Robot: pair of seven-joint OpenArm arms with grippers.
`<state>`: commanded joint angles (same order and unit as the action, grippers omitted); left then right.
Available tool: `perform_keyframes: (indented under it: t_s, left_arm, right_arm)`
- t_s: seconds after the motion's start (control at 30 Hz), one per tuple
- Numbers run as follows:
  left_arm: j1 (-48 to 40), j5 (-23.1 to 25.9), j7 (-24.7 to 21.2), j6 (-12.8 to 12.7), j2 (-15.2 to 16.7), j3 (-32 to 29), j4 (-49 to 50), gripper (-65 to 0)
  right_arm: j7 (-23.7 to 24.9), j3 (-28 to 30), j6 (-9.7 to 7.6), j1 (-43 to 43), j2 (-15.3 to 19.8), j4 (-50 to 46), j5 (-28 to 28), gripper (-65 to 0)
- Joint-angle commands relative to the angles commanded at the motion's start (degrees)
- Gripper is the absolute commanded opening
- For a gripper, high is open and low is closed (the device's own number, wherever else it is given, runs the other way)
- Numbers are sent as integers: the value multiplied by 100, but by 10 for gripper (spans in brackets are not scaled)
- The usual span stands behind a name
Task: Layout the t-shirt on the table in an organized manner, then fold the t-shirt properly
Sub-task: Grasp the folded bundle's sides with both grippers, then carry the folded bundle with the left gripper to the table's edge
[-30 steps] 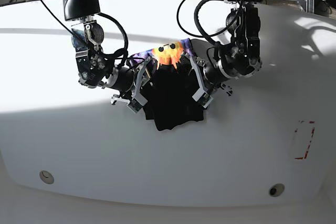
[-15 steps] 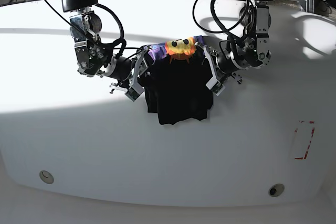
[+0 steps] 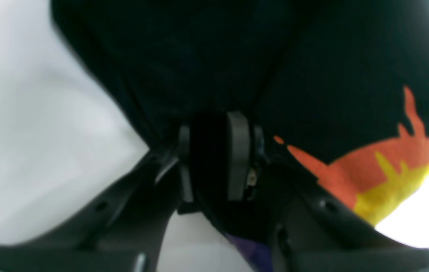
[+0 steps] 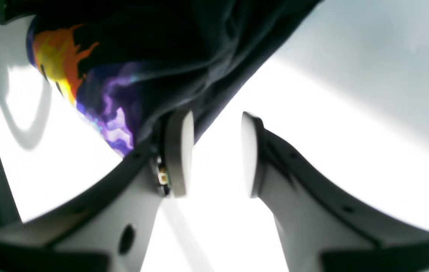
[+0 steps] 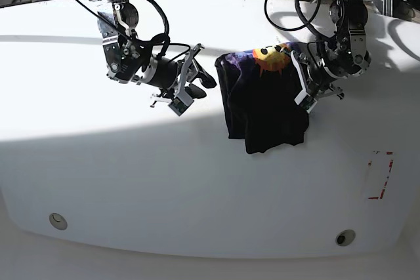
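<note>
The t-shirt [image 5: 266, 109] is black with an orange-yellow print and purple patches. It lies bunched on the table [image 5: 197, 181] right of centre. My left gripper [image 5: 302, 90] is shut on the shirt's right side. In the left wrist view its fingertips [image 3: 237, 155] pinch black cloth [image 3: 199, 56]. My right gripper [image 5: 190, 86] is open just left of the shirt. The right wrist view shows bare table between its pads [image 4: 178, 151], with the cloth's edge [image 4: 161, 37] just beyond the left pad.
A red dashed rectangle [image 5: 379, 175] marks the table at the right. Two round metal discs [image 5: 58, 220] [image 5: 345, 237] sit near the front edge. Cables loop above both arms at the back.
Both arms have moved right. The right gripper has let go of the shirt and stands open. The left gripper has carried the shirt right, and it lies on the table, held by that one grip.
</note>
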<state>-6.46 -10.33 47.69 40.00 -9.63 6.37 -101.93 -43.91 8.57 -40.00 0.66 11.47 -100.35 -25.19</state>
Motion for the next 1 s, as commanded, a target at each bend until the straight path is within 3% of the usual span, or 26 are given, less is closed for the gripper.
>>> perform_keyframes:
  t_s: [0.17,0.4,0.5,0.6,0.7,0.8,0.87,1.0]
  left_arm:
    - [62,0,114,0,149,0,-633,-546]
    - [607,44,88,0,870,18,-695,-546]
    - [659,97,-141,0,1204,-26,-686,-546]
    - [642,387,-738,0,1582,-193,-457,-544]
    - [598,651,-1354,-382,1820,-343,-79,-544]
    - [448,765,-1916,-910,1863,-457,273,-544]
    - [343,774,-2497,-1464,1863,-624,598,-544]
    - [185,765,-3095,-2255,1863,-703,976,-544]
  right_arm:
    - [-598,-9,0,-176,0,-554,9,-452]
    - [-668,-9,0,-290,35,-826,18,-452]
    - [-668,-18,0,-290,53,-835,18,-452]
    - [-668,-18,0,-290,167,-835,18,-452]
    - [-668,-18,0,-281,246,-835,18,-452]
    - [-668,-18,0,-281,255,-835,18,-453]
    - [-668,-26,0,-281,255,-835,18,-453]
    - [-668,-26,0,-255,369,-835,18,-453]
